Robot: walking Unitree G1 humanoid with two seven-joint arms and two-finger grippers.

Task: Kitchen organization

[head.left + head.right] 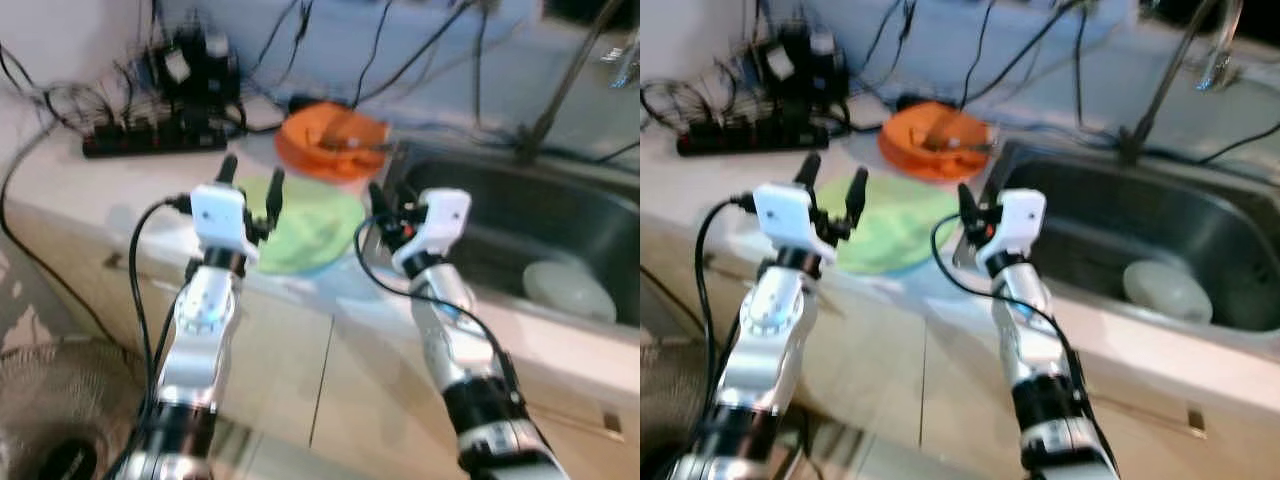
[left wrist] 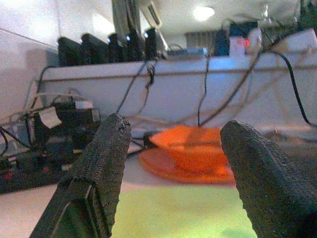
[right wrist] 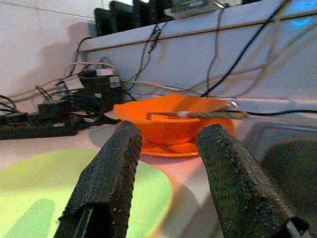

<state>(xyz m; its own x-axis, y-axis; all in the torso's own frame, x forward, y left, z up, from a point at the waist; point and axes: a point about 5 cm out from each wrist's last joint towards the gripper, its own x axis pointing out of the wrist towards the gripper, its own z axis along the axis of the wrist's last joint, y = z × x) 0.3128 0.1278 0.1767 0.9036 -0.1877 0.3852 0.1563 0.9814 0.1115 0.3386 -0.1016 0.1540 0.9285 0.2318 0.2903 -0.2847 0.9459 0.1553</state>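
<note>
A light green plate (image 1: 312,228) lies on the counter near its front edge, left of the sink. Behind it an orange bowl (image 1: 332,138) sits on an orange plate, with a thin utensil (image 3: 198,114) resting across it. My left gripper (image 1: 252,185) hovers open over the green plate's left side, nothing between its fingers (image 2: 99,178). My right gripper (image 1: 385,210) is open too, just off the green plate's right edge by the sink rim, pointing toward the orange bowl (image 3: 173,119).
A steel sink (image 1: 520,215) on the right holds a white dish (image 1: 568,288); the faucet (image 1: 560,90) rises behind it. A black power strip (image 1: 150,140) with chargers and many cables crowds the back left. A fan (image 1: 50,420) stands on the floor at lower left.
</note>
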